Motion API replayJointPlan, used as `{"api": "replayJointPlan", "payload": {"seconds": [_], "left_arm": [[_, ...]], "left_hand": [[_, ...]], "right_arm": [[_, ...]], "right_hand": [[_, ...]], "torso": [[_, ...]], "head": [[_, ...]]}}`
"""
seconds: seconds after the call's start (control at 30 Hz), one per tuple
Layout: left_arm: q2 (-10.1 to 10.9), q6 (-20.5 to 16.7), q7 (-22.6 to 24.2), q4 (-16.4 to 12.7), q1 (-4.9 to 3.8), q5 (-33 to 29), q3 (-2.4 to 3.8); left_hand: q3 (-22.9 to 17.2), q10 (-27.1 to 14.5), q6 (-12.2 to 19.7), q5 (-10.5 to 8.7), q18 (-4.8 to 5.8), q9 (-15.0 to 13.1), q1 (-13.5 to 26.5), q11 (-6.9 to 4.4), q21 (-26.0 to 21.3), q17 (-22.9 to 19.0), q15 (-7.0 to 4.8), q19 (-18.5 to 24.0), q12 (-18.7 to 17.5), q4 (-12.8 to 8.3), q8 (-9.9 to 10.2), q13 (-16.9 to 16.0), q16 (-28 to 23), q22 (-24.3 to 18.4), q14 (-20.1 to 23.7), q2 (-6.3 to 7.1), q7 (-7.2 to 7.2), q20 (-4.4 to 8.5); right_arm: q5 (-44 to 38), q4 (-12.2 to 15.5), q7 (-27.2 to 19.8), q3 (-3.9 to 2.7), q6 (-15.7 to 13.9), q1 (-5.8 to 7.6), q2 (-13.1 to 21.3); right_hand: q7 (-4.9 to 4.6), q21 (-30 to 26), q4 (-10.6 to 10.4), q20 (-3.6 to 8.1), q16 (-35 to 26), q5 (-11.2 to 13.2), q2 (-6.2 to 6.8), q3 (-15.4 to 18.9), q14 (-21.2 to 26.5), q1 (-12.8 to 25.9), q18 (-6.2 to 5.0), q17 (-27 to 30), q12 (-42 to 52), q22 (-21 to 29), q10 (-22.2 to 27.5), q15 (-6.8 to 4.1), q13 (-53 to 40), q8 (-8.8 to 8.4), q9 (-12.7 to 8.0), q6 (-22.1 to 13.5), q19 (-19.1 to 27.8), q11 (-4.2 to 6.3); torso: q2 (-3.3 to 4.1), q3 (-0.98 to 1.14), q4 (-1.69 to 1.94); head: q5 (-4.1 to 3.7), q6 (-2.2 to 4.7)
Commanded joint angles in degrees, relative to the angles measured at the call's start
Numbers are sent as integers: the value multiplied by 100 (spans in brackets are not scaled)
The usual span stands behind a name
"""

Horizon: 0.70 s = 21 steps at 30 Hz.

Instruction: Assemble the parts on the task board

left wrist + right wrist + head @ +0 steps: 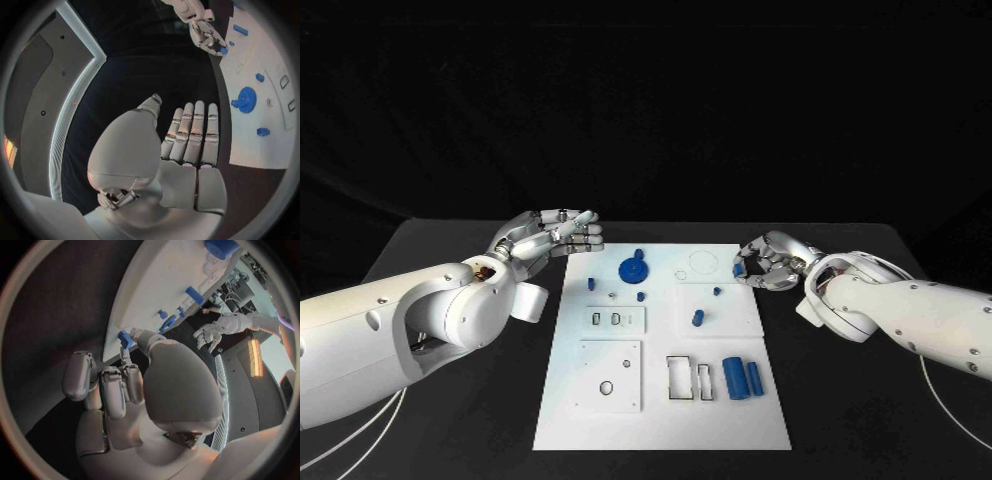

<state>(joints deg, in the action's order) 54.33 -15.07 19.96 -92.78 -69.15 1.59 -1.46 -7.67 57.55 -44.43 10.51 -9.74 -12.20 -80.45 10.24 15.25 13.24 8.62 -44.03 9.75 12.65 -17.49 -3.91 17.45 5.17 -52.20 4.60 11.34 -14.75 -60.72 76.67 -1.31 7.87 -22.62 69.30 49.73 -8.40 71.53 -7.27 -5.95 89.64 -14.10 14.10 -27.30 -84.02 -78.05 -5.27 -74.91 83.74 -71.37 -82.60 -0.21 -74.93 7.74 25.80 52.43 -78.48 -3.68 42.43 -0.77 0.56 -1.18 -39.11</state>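
The white task board (661, 400) lies in the middle of the black table. On it are a blue round wheel (633, 268), several small blue pegs such as one (697, 319) near the middle, and two blue cylinders (744, 379) at the near right. My right hand (772, 261) hovers at the board's far right edge and pinches a small blue piece (738, 268) between thumb and fingers; the right wrist view shows that piece (125, 338) at its fingertips. My left hand (560, 236) is beside the board's far left corner, fingers partly open, holding nothing.
Recessed slots and outlines mark the board, among them a raised square plate (612, 389) at the near left and a rectangular frame (679, 378). Bare black table (877, 430) runs along both sides of the board. The left wrist view shows the wheel (245, 98) and the right hand (204, 31) beyond.
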Motion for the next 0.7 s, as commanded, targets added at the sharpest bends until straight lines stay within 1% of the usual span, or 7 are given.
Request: {"api": "replayJointPlan", "payload": {"seconds": [0.03,0.17,0.33,0.47,0.6,0.7], "left_arm": [[-3,106,43,-18,-5,6,4],[0,104,45,-21,-5,11,4],[4,107,48,-25,-5,16,4],[5,110,50,-25,-5,17,4],[6,112,49,-25,-5,18,4],[4,116,46,-24,-5,18,4]], "left_hand": [[44,7,28,9,-69,-5,9,19,-24,10,2,-4,-27,-5,32,-5,-24,-5,58,-43,148,-28],[44,7,28,9,-69,-5,9,19,-24,10,2,-4,-27,-5,32,-5,-24,-5,58,-43,148,-28],[44,7,28,9,-69,-5,9,19,-24,10,2,-4,-27,-5,32,-5,-24,-5,58,-43,148,-28],[44,7,28,9,-69,-5,9,19,-24,10,2,-4,-27,-5,32,-5,-24,-5,58,-43,148,-28],[44,7,28,9,-69,-5,9,19,-24,10,2,-4,-27,-5,32,-5,-24,-5,58,-43,148,-28],[44,7,28,9,-69,-5,9,19,-24,10,2,-4,-27,-5,32,-5,-24,-5,58,-43,148,-28]], "right_arm": [[-21,-24,-27,1,-76,-4,-20],[-11,-48,-22,1,-87,-4,-40],[-4,-82,-11,1,-95,-4,-62],[-3,-94,-15,1,-94,-4,-75],[-12,-96,-15,1,-82,-6,-90],[-22,-101,-16,1,-93,-8,-99]], "right_hand": [[-7,24,-5,13,36,-30,-55,-37,-598,4,10,-1509,31,-7,-45,-4,-559,18,10,59,-28,-6],[8,20,-3,20,36,-21,-73,-66,-598,26,9,-1509,37,-8,-54,-13,-567,47,19,112,-29,6],[70,31,41,55,36,13,-111,-148,-598,54,12,-1509,51,-34,-76,-55,-588,154,62,296,-43,58],[114,27,72,83,36,48,-133,-187,-598,79,11,-1509,64,-39,-95,-87,-608,227,100,415,-45,96],[192,40,125,131,36,69,-168,-226,-598,108,16,-1509,112,-67,-157,-143,-684,350,173,604,-61,163],[252,43,167,171,36,79,-200,-249,-598,126,18,-1509,129,-83,-182,-187,-713,441,236,733,-70,215]], "torso": [[-1,1,-5],[1,1,-2],[-2,4,2],[-4,4,-3],[0,5,-9],[-1,4,-6]], "head": [[3,-2],[3,3],[6,-9],[16,-24],[18,-22],[11,-26]]}}
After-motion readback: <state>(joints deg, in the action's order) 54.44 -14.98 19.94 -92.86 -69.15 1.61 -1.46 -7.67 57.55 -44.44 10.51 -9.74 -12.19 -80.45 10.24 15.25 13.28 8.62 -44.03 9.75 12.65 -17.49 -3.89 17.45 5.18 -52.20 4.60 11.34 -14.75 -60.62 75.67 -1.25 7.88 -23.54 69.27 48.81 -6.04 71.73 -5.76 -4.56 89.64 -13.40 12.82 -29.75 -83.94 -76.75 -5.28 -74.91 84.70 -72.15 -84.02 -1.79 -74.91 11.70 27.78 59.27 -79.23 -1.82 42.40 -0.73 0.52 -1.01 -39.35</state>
